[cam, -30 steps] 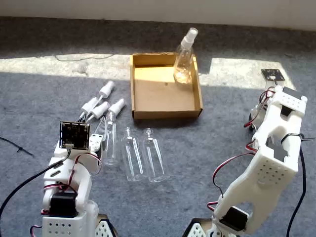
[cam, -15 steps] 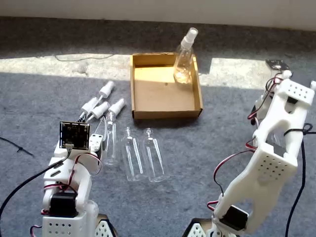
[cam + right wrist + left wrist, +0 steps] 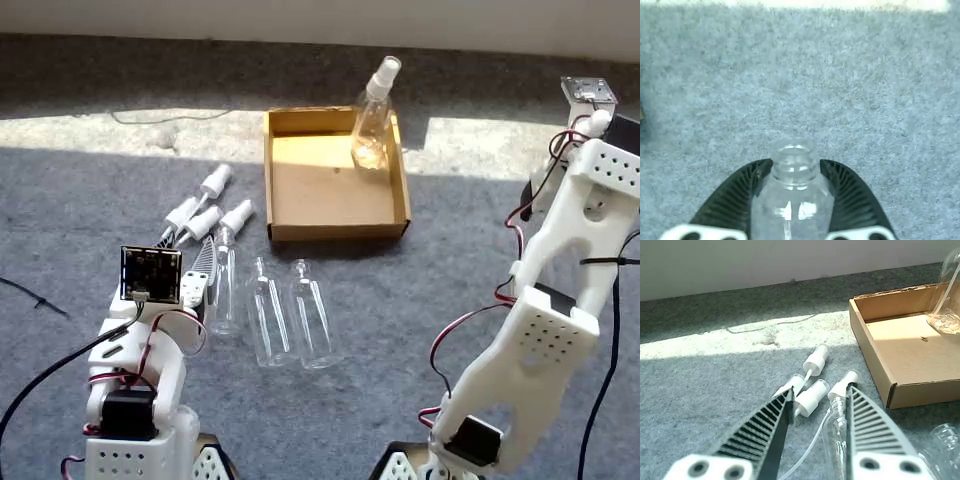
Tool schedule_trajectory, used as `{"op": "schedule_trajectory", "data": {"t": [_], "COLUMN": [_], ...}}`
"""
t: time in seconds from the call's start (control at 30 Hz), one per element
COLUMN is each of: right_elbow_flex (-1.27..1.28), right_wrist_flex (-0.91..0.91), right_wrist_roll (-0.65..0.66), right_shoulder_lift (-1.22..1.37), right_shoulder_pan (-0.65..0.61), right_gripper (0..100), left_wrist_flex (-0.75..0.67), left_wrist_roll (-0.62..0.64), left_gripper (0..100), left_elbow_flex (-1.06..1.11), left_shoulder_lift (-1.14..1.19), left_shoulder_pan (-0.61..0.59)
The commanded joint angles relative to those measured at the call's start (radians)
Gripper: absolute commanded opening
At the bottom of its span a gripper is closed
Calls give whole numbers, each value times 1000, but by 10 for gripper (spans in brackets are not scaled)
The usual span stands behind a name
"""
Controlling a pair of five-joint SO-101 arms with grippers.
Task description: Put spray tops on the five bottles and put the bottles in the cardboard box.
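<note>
Five bottles: clear plastic; one topped, four bare-necked.
Topped bottle [image 3: 370, 130]: upright inside the cardboard box [image 3: 340, 231], in its far right corner.
Cardboard box: shallow and open, lying flat toward the far side of the bench [image 3: 420, 300], partly in a sunlit strip.
Held bottle [image 3: 792, 200]: no top, open mouth facing out over the grey surface, gripped between the fingers of the right pincer [image 3: 794, 170].
Right pincer: clenched on the held bottle, one finger against each shoulder.
Right arm [image 3: 560, 270]: standing tall at the bench's right edge, well apart from the box.
Lying bottles: three side by side on the near side of the box, necks toward it: leftmost bottle [image 3: 225, 285], middle bottle [image 3: 268, 318], third bottle [image 3: 312, 322].
Spray tops [image 3: 203, 222]: four, white, loose, clustered left of the box, just beyond the lying necks.
Left pincer [image 3: 817, 402]: released, jaws spread, low over the bench; the leftmost bottle's neck lies between its fingers, close to one of them.
Bench: covered in grey carpet.
</note>
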Motion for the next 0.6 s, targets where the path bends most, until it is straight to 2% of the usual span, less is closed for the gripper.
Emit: {"op": "schedule_trajectory", "data": {"t": [0.0, 0.17, 0.4, 0.57], "right_elbow_flex": [-28, 186, 619, 923], "right_wrist_flex": [22, 21, 12, -150], "right_wrist_roll": [-11, -5, 81, 78], "right_shoulder_lift": [-91, -315, -694, -967], "right_shoulder_pan": [-7, -15, -101, -153], "right_gripper": [4, 4, 4, 4], "left_wrist_flex": [-12, -12, -12, -9], "left_wrist_roll": [-2, -3, -3, -3], "left_gripper": [168, 168, 168, 168], "left_elbow_flex": [-2, -2, -2, -7], "left_shoulder_lift": [-8, -8, -8, -8], "left_shoulder_pan": [-4, -4, -4, -4]}}
